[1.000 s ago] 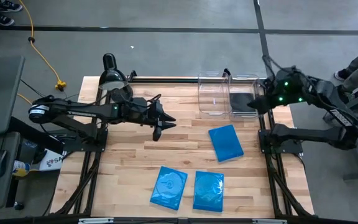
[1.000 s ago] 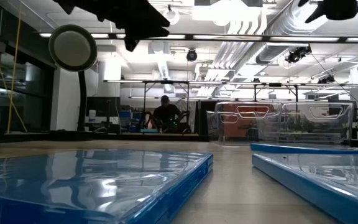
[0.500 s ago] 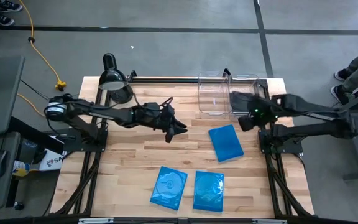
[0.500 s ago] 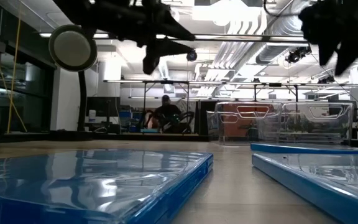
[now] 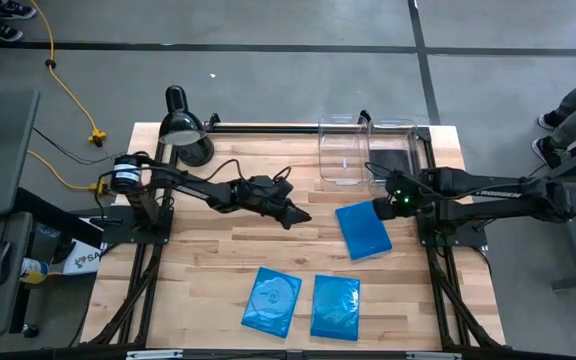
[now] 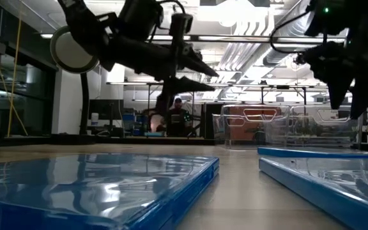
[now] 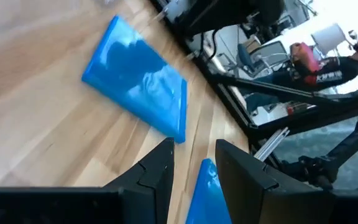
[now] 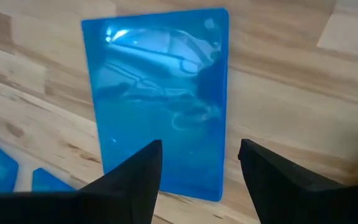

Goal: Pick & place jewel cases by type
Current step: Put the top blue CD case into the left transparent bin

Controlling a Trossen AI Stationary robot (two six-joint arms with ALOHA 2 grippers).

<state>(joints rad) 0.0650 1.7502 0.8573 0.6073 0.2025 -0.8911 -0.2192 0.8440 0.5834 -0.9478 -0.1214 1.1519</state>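
Three bright blue cases lie flat on the wooden table: one toward the right, and two side by side near the near edge. A dark flat shape, the black cases, lies in the right clear bin. My right gripper is open and hovers over the far end of the right blue case. My left gripper is open above bare wood, left of that case.
Two clear bins stand side by side at the table's far edge. A black desk lamp stands at the far left corner. Bare wood lies between the arms. A person sits in the room behind the table.
My right gripper has come away from over the right bin, moving toward the near edge and left and dropping lower, to above the right blue case. My left gripper has reached rightward across the table toward the same case. The cases have stayed put.
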